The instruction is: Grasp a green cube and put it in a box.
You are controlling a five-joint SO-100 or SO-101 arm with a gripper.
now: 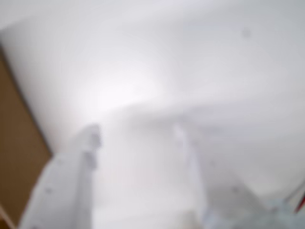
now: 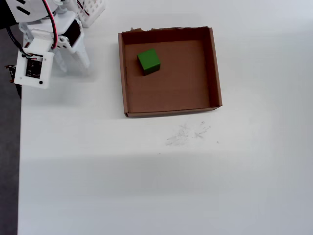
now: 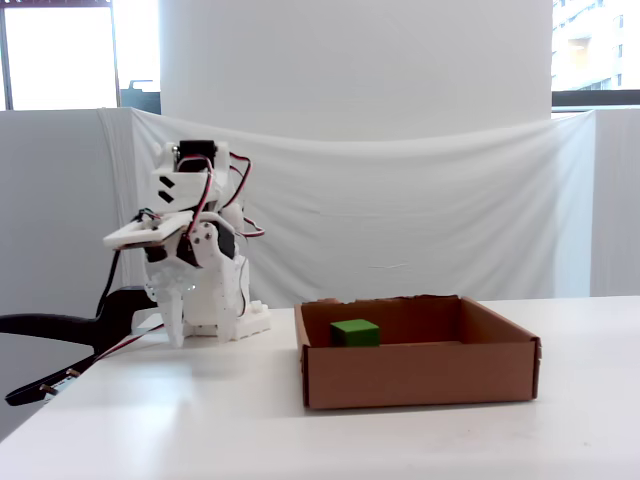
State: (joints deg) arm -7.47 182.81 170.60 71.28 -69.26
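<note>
The green cube (image 2: pixel 148 60) rests inside the box (image 2: pixel 215 68), in its upper left part in the overhead view. The fixed view shows the cube (image 3: pixel 355 332) behind the front wall of the brown cardboard box (image 3: pixel 420 375). My gripper (image 2: pixel 72 62) is folded back at the arm's base, well left of the box, pointing down at the table (image 3: pixel 200 325). The wrist view is blurred. In it my gripper (image 1: pixel 137 131) is open, its two white fingers apart with only bare white table between them.
The arm's white slotted base shows behind the gripper at the top left. The table's left edge (image 2: pixel 19 147) runs just under the arm. Faint scuff marks (image 2: pixel 186 133) lie in front of the box. A black clamp (image 3: pixel 60 330) sticks out left of the base.
</note>
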